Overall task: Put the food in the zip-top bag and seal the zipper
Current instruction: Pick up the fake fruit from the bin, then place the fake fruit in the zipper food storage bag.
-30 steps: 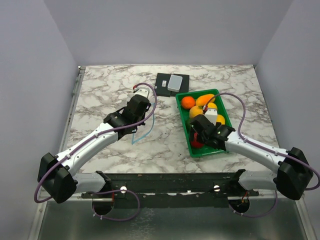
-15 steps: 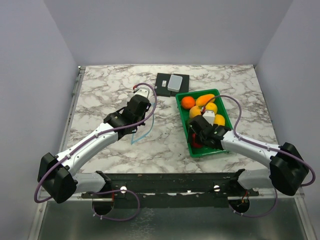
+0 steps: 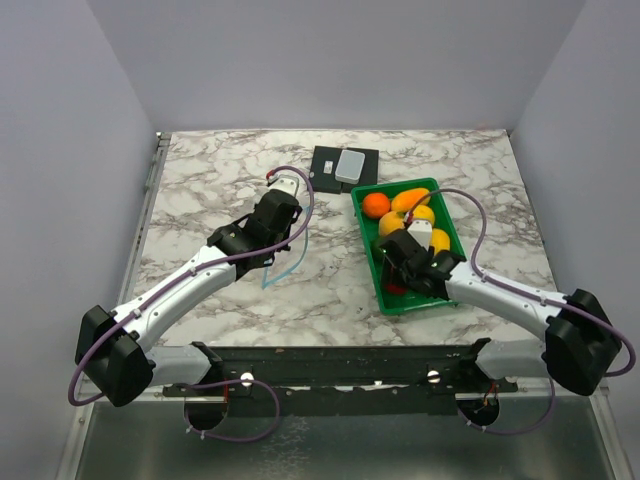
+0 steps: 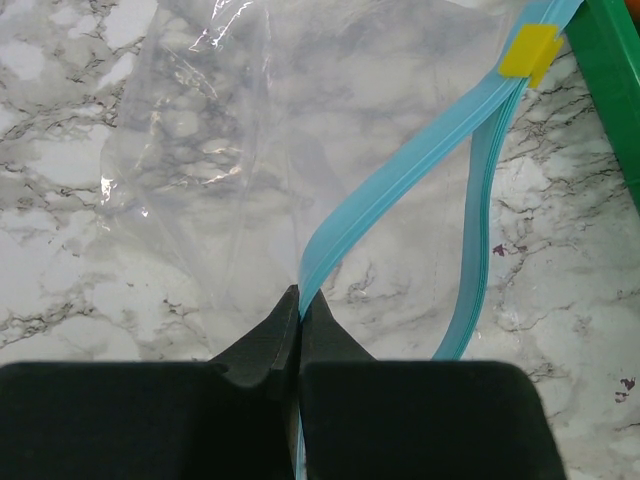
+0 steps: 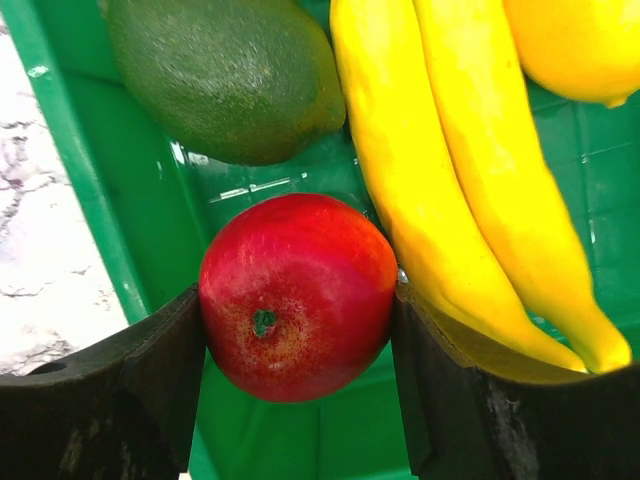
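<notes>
The clear zip-top bag is held up above the marble table, its mouth parted. My left gripper is shut on one side of the light-blue zipper, which has a yellow slider at its far end. In the top view, the left gripper sits over the bag. My right gripper is shut on the red round fruit in the green tray. The banana bunch, a green fruit and a yellow fruit lie beside it. The right gripper also shows in the top view.
The green tray stands right of centre and also holds an orange fruit. A black pad with a small white box lies behind it. The tray's wall is close to the bag's slider end.
My right gripper has closed within the near end of the tray, around the red fruit. The left arm and the bag have not moved.
</notes>
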